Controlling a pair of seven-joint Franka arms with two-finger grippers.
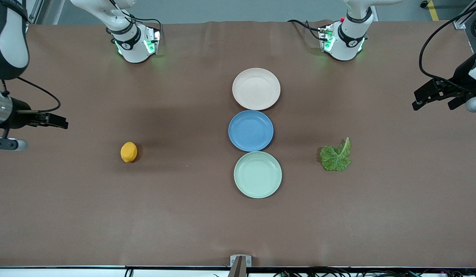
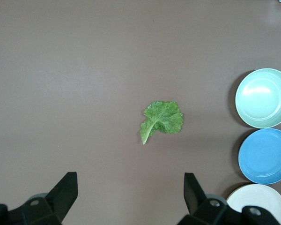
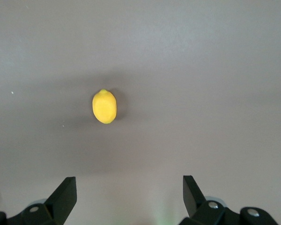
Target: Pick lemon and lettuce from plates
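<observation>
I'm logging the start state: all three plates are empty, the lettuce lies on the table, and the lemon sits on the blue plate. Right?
Not quite. The lemon lies on the bare table toward the right arm's end, well apart from the blue plate, as the front view shows. The rest holds: the plates are empty and the lettuce lies on the table.

lemon (image 1: 128,152), plates (image 1: 257,174), lettuce (image 1: 336,157) in row

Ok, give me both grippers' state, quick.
Left gripper: open, empty, high over the table, away from the lettuce.
Right gripper: open, empty, high over the table, away from the lemon.
</observation>
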